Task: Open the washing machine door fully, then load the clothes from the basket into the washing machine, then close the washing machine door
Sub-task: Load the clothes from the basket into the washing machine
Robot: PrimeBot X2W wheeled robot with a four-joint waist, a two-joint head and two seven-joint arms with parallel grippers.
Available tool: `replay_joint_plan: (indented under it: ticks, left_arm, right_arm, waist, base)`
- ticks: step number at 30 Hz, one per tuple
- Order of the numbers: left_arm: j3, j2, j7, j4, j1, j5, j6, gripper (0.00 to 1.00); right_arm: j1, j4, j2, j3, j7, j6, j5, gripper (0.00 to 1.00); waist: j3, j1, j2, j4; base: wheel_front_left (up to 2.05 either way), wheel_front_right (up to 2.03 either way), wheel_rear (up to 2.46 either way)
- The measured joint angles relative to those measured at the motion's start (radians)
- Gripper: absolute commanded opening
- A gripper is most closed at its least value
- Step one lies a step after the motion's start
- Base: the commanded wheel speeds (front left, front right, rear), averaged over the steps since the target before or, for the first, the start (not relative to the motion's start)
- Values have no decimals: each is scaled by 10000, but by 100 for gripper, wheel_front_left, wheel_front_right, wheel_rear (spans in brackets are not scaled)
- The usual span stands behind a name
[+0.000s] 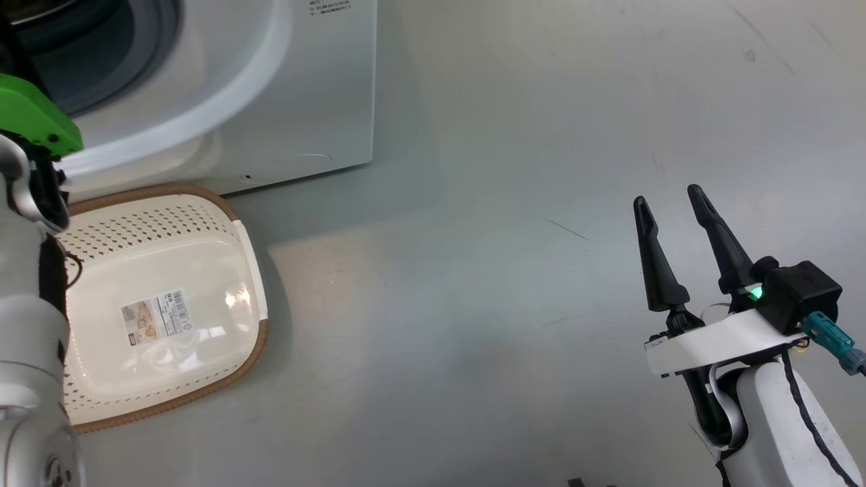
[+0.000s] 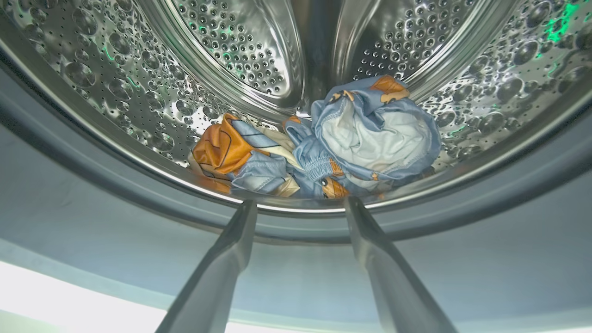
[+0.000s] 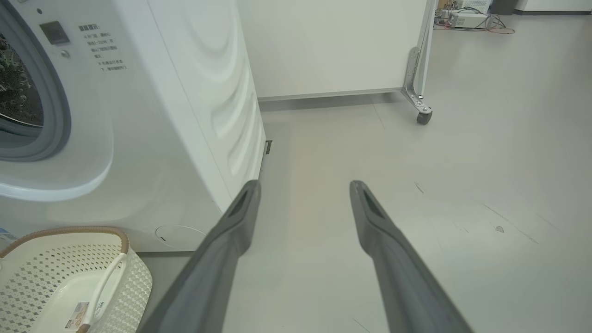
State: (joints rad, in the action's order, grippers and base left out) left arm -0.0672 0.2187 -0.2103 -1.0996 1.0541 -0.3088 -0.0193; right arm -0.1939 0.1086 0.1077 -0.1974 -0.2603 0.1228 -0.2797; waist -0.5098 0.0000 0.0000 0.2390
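Note:
The clothes (image 2: 370, 134), a light blue bundle with orange and cream print, lie on the floor of the steel drum (image 2: 231, 51) of the washing machine (image 1: 304, 88). My left gripper (image 2: 300, 202) is open at the grey gasket (image 2: 92, 194), its tips just short of the bundle and holding nothing. The cream basket (image 1: 135, 223) stands empty on the floor before the machine, a barcode sticker on its bottom. My right gripper (image 1: 668, 196) hangs open over bare floor, far right of the machine. The washing machine door is out of view.
My left arm with its green part (image 1: 34, 115) reaches into the machine's opening at the left edge. In the right wrist view the machine (image 3: 185, 115) and basket (image 3: 55, 259) sit left, and a white partition on a caster (image 3: 423, 115) stands behind open floor.

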Motion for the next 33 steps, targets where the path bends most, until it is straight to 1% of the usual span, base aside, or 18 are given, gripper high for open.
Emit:
replay_joint_plan:
  ticks: [5, 12, 17, 23, 33]
  left_arm:
    - [59, -439, -163, -205, -543, -31, -257, 100]
    - [130, -740, -303, -244, -1398, -111, -523, 100]
    - [341, -872, -387, -238, -2247, -96, -598, 100]
    - [431, -1181, -389, -161, -3288, -75, -688, 100]
    - [378, -1469, -389, 1354, -4901, -67, -782, 100]
  right_arm:
    - [274, 92, 127, 94, 0, 0, 0, 100]
    - [444, 132, 244, 182, 0, 0, 2, 100]
    - [730, 196, 267, 263, 0, 0, 10, 100]
    - [1236, 290, 324, 362, 0, 0, 8, 100]
    - [2028, 284, 508, 593, 0, 0, 10, 100]
  waist:
    - [528, 0, 0, -309]
    - [1282, 0, 0, -727]
    - [1861, 0, 0, -952]
    - [2578, -1, 0, -1173]
    - [3674, -1, 0, -1539]
  base:
    - [0, 0, 0]
    - [0, 0, 0]
    - [0, 0, 0]
    - [0, 0, 0]
    - [0, 0, 0]
